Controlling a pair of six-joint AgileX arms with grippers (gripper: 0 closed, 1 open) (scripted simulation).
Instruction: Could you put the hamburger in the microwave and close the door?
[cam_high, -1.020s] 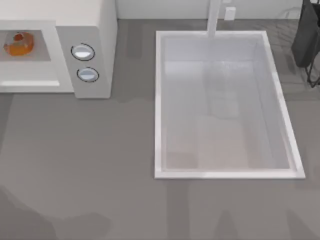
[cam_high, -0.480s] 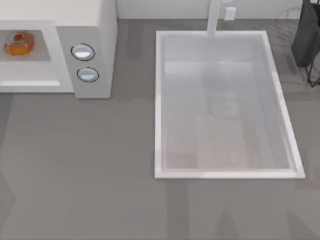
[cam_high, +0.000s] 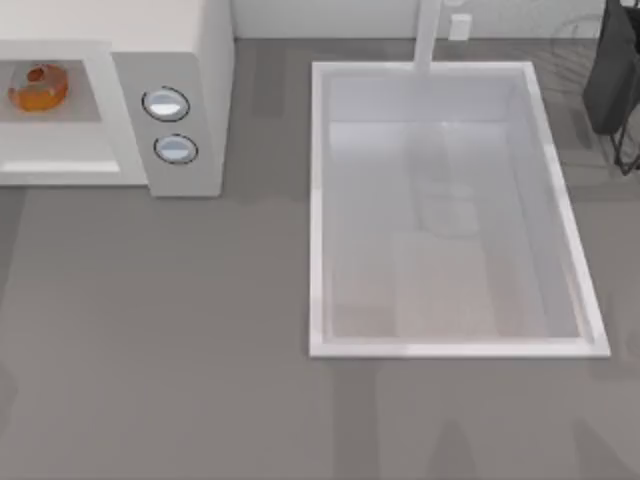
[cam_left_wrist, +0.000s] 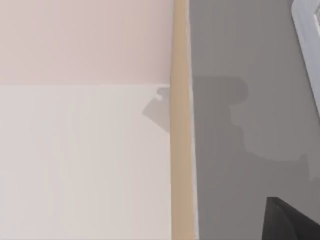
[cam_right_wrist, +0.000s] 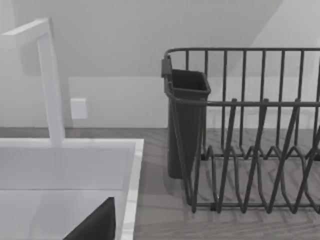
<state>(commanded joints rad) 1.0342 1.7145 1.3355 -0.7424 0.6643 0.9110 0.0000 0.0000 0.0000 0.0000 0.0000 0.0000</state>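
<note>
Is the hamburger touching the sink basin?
Apart. The top view shows the hamburger inside the microwave cavity, with grey counter between the microwave and the sink basin.

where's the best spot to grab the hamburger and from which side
Grip the hamburger across its round sides, probably coming in through the open front of the microwave: it sits on the cavity floor, and walls close off the other sides.

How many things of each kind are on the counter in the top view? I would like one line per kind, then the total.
Microwave: 1
Hamburger, inside the microwave: 1
Silver dials on the microwave: 2
Sink: 1
Faucet: 1
Dark dish rack: 1
Total: 7
</note>
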